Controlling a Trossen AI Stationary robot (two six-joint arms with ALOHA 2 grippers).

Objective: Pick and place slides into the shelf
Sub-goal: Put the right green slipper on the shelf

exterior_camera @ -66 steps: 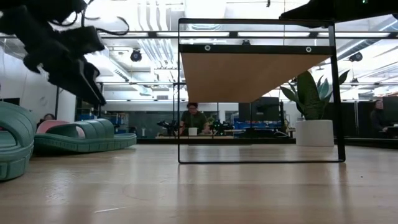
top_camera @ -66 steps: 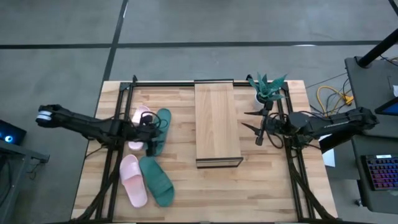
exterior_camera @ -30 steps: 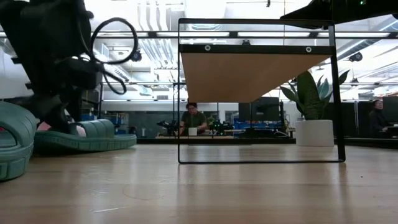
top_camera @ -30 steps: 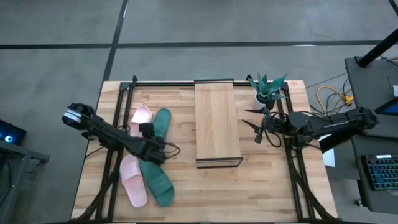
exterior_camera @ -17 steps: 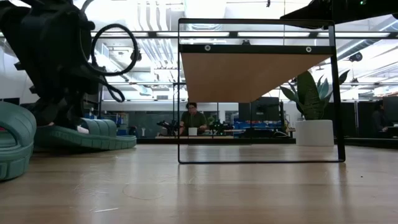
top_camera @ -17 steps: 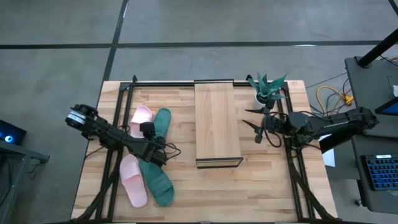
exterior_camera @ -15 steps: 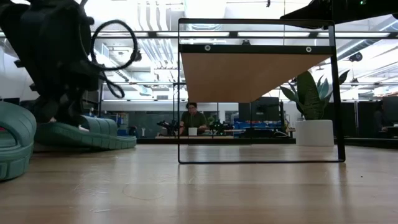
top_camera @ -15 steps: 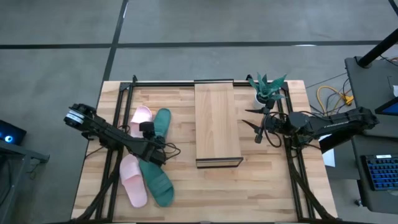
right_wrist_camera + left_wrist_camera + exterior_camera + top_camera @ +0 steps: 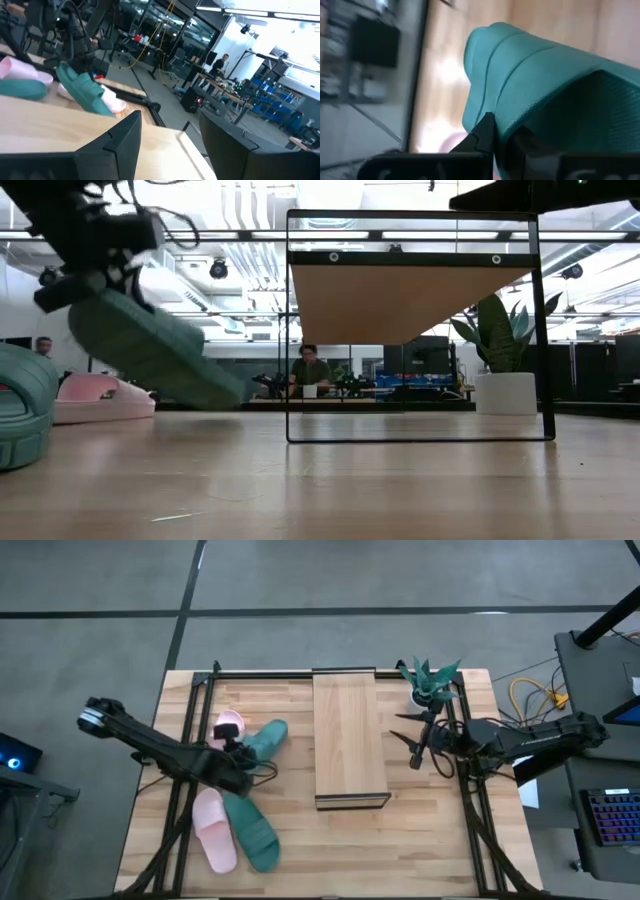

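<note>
- Shelf [image 9: 350, 738] mid-table; no slides visible on or under it.
- Left gripper [image 9: 243, 752] clamped on teal slide [image 9: 262, 739], lifted and tilted, left of shelf.
- Right gripper [image 9: 408, 737] hovers right of shelf, jaws apart, holding nothing.

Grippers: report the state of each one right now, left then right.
Left gripper: shut on a teal slide, lifted off the table.
Right gripper: open, holding nothing, beside the shelf.
</note>
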